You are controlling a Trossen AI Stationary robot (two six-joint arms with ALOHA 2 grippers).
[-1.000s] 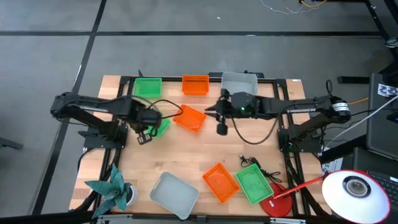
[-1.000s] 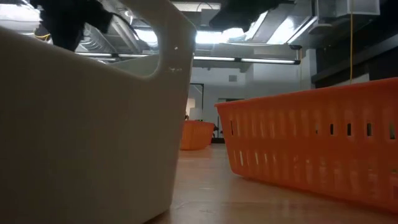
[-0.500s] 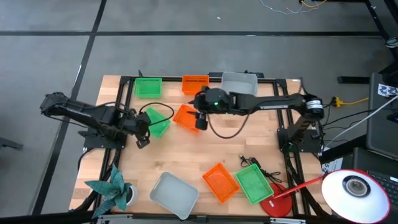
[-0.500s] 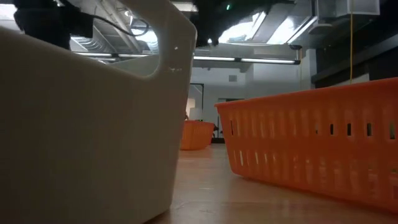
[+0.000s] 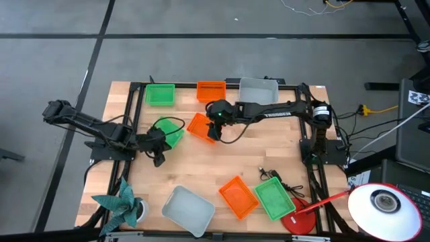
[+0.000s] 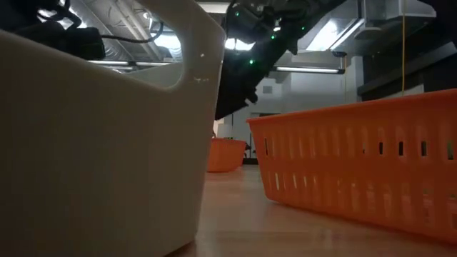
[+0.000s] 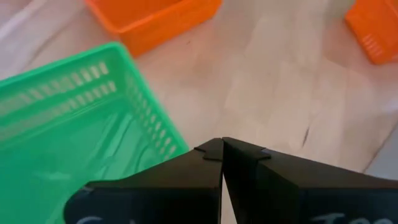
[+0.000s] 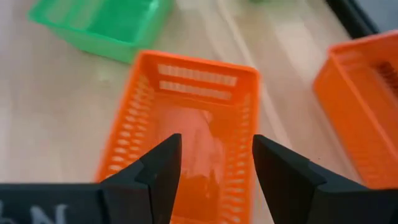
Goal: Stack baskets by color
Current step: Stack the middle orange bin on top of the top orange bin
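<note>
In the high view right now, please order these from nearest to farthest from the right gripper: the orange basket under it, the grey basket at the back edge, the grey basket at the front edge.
From the right gripper:
1. Orange basket, directly under it, mid-table.
2. Back grey basket, at the back edge, toward the right.
3. Front grey basket, at the front edge.

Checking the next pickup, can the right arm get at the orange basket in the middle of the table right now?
Probably yes: the right gripper hangs open directly over the orange basket, nothing between them, and the green basket sits apart.
</note>
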